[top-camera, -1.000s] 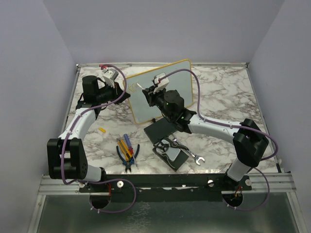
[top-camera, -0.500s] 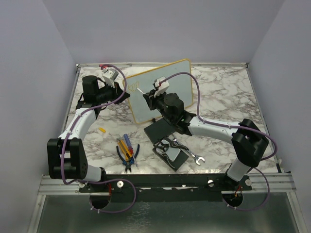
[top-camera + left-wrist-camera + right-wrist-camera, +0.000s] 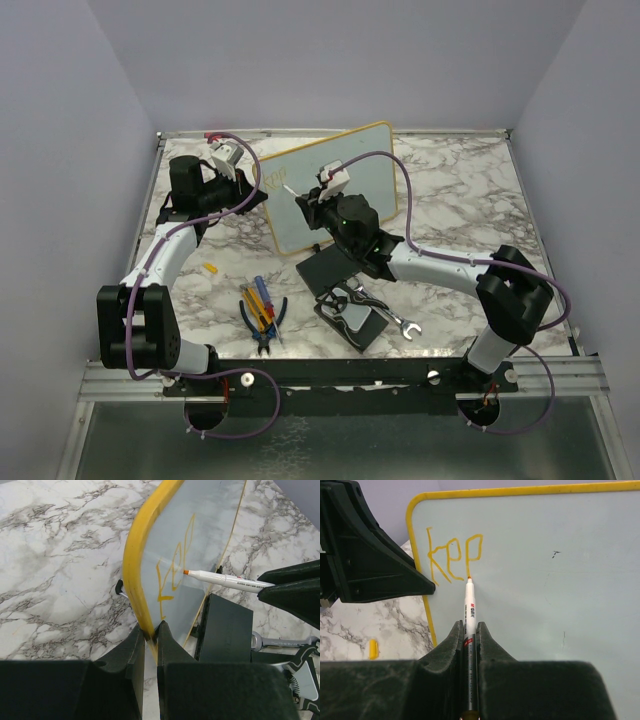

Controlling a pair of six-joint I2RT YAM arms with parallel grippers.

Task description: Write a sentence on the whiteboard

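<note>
Lying nearest the arm bases, low in the overhead frame, are pliers [image 3: 265, 335] and a wrench [image 3: 401, 325]; a black pad [image 3: 328, 268] sits just beyond. Past it the right gripper [image 3: 468, 626] has its fingers pressed tight on a white marker [image 3: 469, 602]. The marker's orange tip touches the whiteboard [image 3: 545, 605] at the foot of the last letter of the sentence [image 3: 452, 560], which reads only "kep", upper left in the right wrist frame. The board stands tilted on its lower edge. The left gripper [image 3: 151, 629] pinches its yellow frame [image 3: 137, 545] at the left side, fingers almost together around the rim.
</note>
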